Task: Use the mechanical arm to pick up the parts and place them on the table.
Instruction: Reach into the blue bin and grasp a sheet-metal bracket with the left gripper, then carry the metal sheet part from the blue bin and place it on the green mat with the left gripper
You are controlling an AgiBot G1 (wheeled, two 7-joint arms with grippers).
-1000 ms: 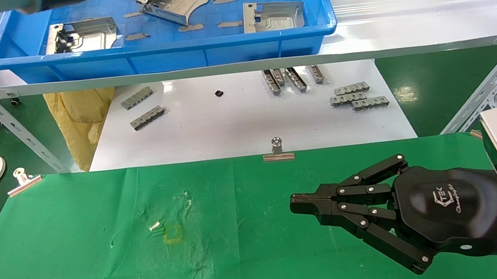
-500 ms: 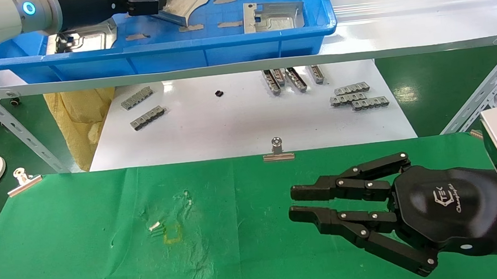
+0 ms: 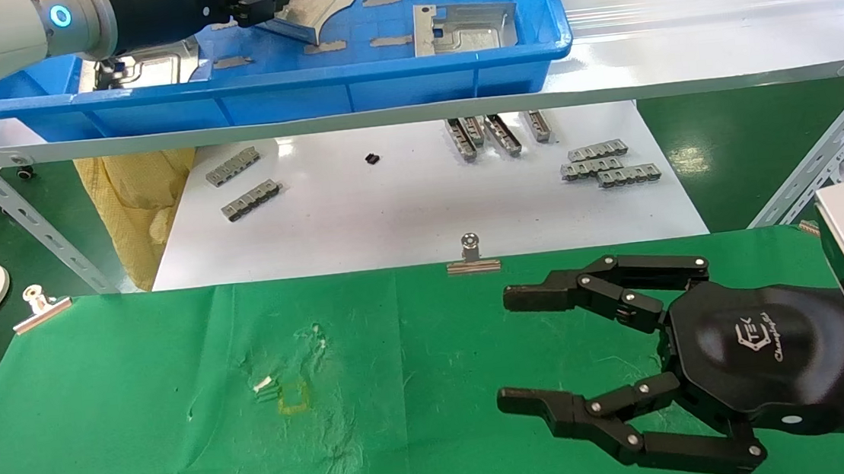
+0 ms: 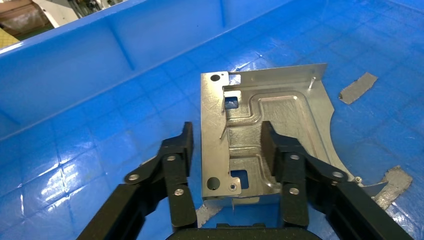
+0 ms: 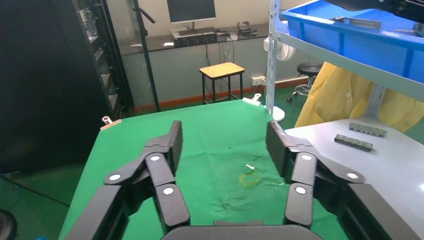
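Jaws of the left gripper stand wide, straddling a silver part in the blue tray, ready to clamp it. The right gripper hovers with jaws wide and empty above the green worktop.

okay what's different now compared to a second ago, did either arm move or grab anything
The right gripper over the green table went from shut to wide open, holding nothing. The left gripper came into the blue tray and now straddles a silver part, open, not yet gripping. The other parts and the grey bars stayed put.
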